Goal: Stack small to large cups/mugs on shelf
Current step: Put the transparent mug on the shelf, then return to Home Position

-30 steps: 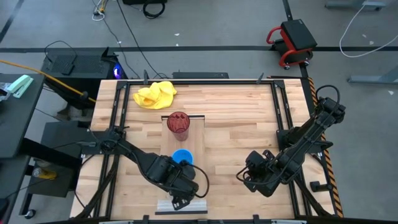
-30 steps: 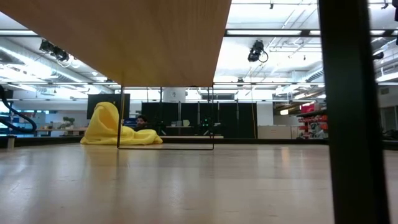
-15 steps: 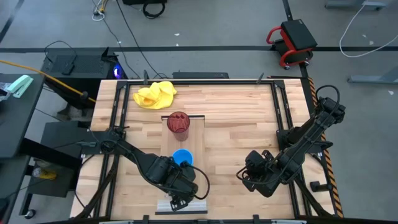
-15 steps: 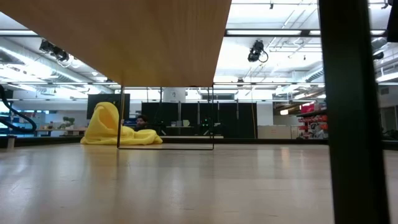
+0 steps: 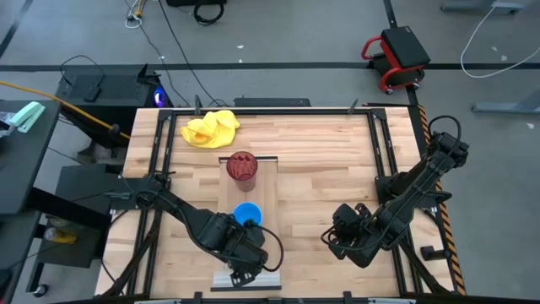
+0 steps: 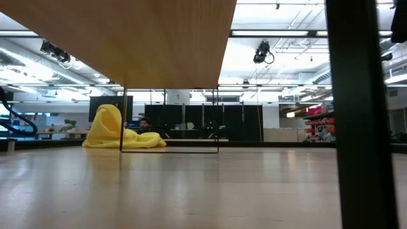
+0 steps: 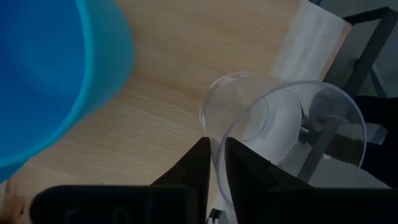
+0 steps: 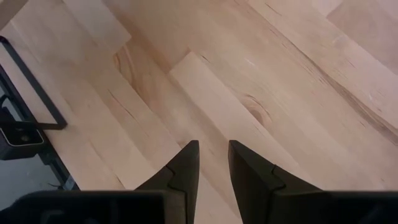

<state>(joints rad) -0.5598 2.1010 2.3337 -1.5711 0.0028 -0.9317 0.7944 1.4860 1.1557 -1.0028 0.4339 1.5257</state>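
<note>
The pale shelf runs from mid-table to the near edge. The dark red ribbed tumbler stands on its far end and the blue mug on its middle; the mug also fills a corner of the left wrist view. My left gripper is over the shelf's near end, slightly open around the clear glass cup's rim. My right gripper waits over the table's near right, fingers nearly together and empty. My left gripper loosely straddles the glass cup's wall at its rim, one finger inside the cup and one outside. The fingers come from above, slanting down. The cup's mouth faces up, its base close over the shelf's near end; whether it rests there I cannot tell.
A yellow cloth lies at the table's far left and also shows in the low view. The shelf's raised pale lip is just beyond the cup. In the low view the shelf's underside stands on thin wire legs.
</note>
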